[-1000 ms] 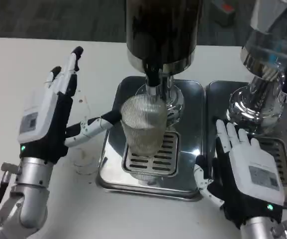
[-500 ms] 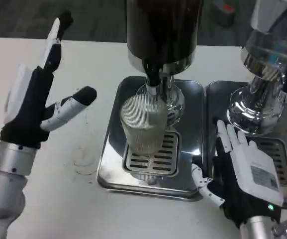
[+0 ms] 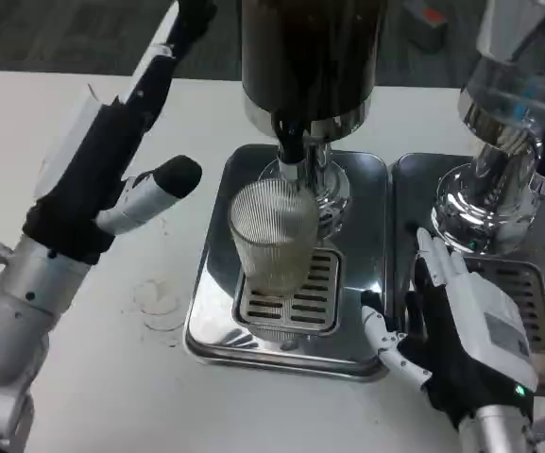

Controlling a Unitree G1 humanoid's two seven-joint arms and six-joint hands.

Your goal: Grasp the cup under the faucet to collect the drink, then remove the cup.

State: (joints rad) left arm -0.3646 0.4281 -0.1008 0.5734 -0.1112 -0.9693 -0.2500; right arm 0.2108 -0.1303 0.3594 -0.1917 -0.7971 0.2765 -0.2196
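We see the ribbed clear cup standing upright on the slotted grate of a steel drip tray, directly beneath the black faucet of the dark drink dispenser, with its rim just below the spout. Nothing grips the cup. Whether it holds any liquid we cannot tell through the ribbed wall. Our left hand is raised above the table toward its left side, well clear of the cup, its fingers spread apart and holding nothing: the long fingers reach up toward the table's far edge, while the thumb juts toward the tray without touching it. Our right hand lies low near the table's near edge, between this drip tray and a second drip tray on the right; its white back faces up, the fingers are extended and apart, and it also holds nothing. Its thumb sits at the near right corner of the first tray, close to the rim; we cannot tell whether it touches. On the second tray stands another dispenser with a shiny chrome base. On the bare table left of the first tray we notice a faint wet ring mark.
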